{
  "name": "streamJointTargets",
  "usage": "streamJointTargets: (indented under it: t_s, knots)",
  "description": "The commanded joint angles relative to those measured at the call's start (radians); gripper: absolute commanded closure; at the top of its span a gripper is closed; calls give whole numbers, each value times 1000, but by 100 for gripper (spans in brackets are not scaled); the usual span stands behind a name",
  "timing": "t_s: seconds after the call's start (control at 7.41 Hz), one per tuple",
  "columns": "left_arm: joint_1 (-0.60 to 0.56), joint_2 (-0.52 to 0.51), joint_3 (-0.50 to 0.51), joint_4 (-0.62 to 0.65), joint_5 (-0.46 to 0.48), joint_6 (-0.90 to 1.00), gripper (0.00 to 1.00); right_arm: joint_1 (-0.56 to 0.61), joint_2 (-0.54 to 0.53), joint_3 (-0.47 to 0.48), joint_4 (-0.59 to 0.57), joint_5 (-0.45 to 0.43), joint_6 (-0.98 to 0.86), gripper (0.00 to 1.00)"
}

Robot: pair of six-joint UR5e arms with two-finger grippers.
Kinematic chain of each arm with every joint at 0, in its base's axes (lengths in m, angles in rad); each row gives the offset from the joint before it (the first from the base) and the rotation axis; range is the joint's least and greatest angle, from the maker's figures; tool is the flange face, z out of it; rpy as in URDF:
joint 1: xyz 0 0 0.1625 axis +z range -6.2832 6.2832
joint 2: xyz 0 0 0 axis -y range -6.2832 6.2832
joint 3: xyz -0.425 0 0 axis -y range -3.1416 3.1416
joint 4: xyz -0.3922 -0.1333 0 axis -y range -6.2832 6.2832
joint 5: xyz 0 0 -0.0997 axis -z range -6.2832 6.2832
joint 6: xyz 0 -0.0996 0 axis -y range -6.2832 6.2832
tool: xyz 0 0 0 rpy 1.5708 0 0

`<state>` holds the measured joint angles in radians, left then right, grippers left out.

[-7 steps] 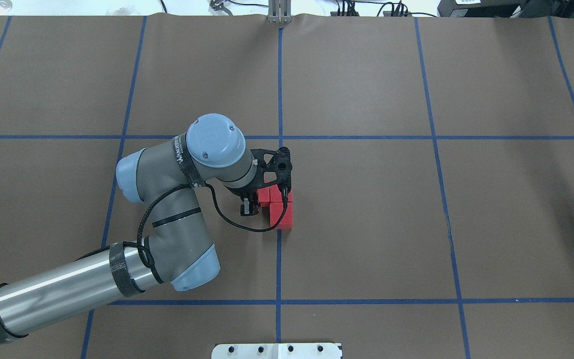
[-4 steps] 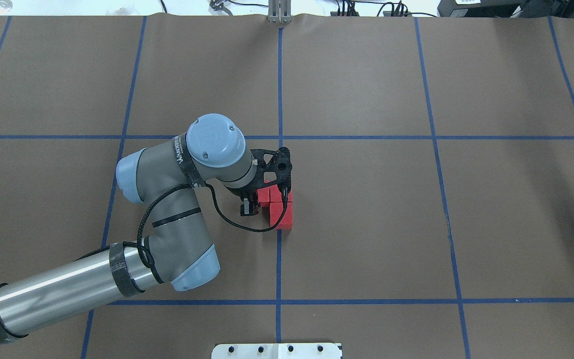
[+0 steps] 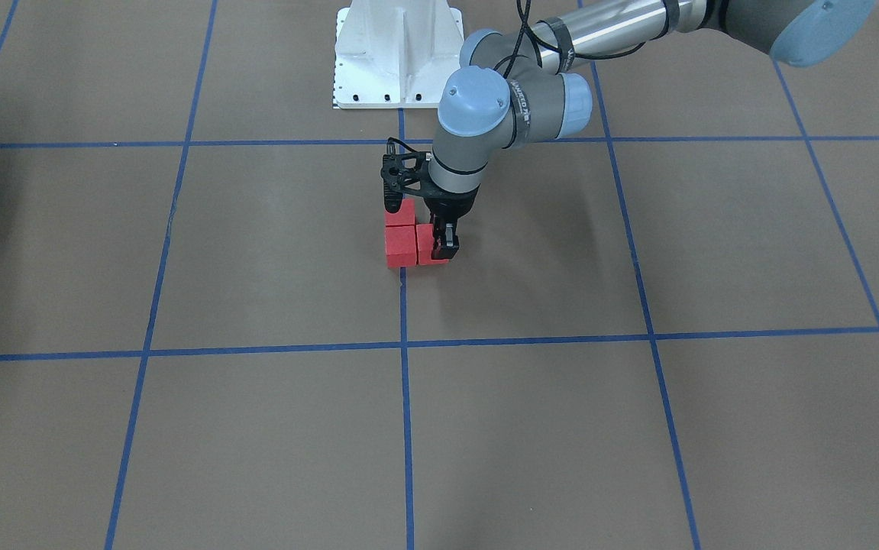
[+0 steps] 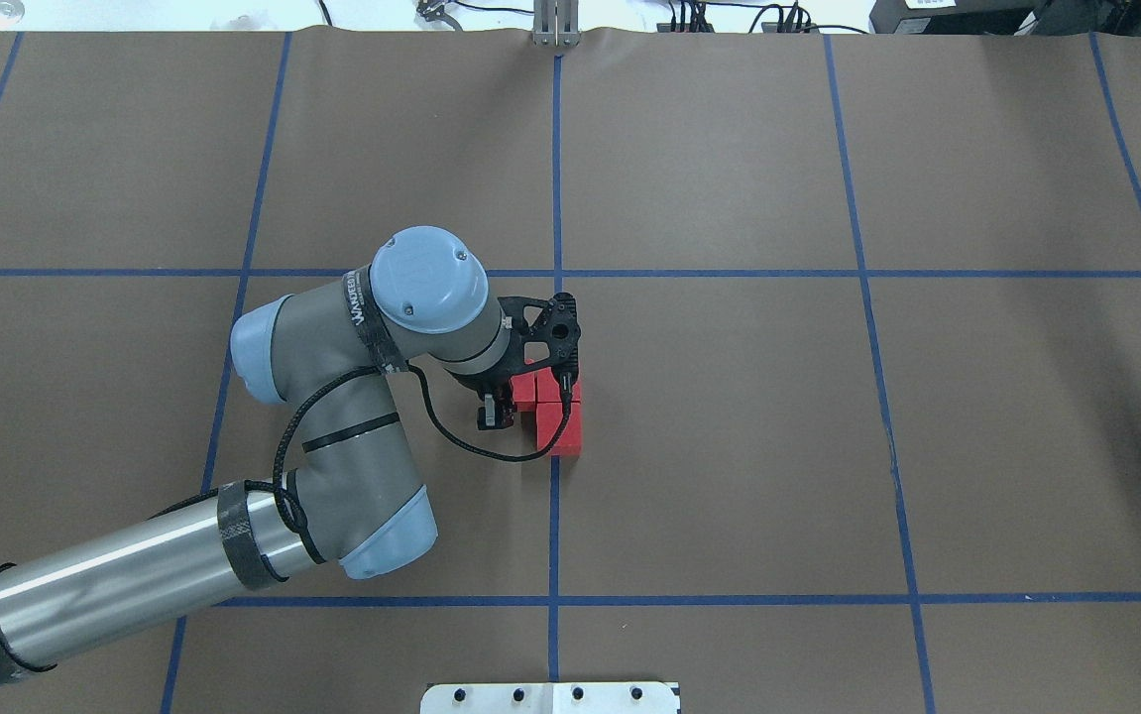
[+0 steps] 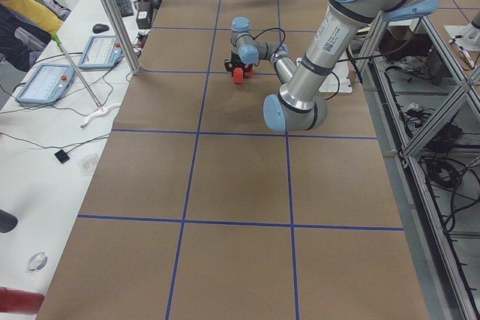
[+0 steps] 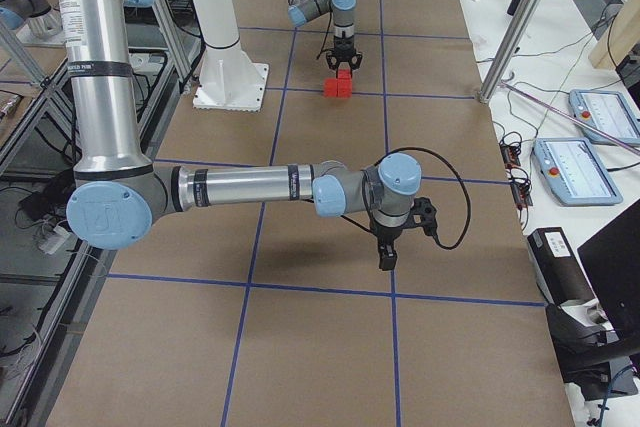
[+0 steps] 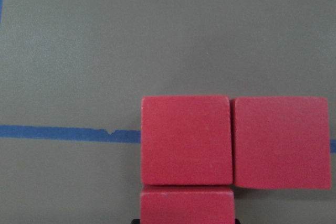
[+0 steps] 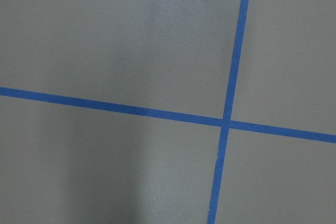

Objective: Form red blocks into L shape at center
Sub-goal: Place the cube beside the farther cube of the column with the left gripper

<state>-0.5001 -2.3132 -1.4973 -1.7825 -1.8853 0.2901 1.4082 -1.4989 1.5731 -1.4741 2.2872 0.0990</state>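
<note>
Three red blocks (image 3: 401, 243) sat touching in an L on the middle tape line (image 3: 404, 305), at the centre of the surface (image 3: 271, 252). Your left end effector (image 3: 439, 243) straddled the end block (image 3: 428, 253), low; clamped or slackened, cannot tell. Your right end effector (image 6: 386, 257) hung well apart, state unreadable. Judged step: releasing that block. Next you would need to open it fully and lift straight, not nudging the L

Left arm (image 4: 352, 466): a polished silver tube, grey joint housings with round pale blue caps, black tape bands, one with white lettering. A thin black cable (image 4: 476, 452) loops along it towards its black claw (image 3: 434, 243). The right arm (image 6: 250, 187) looks the same. The base (image 3: 397, 53) is white, with dark screws.
</note>
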Motion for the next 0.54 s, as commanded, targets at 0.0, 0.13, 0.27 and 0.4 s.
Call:
streamJointTargets:
  t_s: [0.0, 0.13, 0.27, 0.4]
  knots:
    - [0, 0, 0, 0, 0, 0, 52, 2, 0, 1, 0, 0, -1, 1]
    - [0, 0, 2, 0, 0, 0, 49, 2, -1, 1, 0, 0, -1, 1]
    - [0, 0, 2, 0, 0, 0, 47, 2, -1, 1, 0, 0, -1, 1]
    - [0, 0, 3, 0, 0, 0, 45, 2, -1, 1, 0, 0, -1, 0]
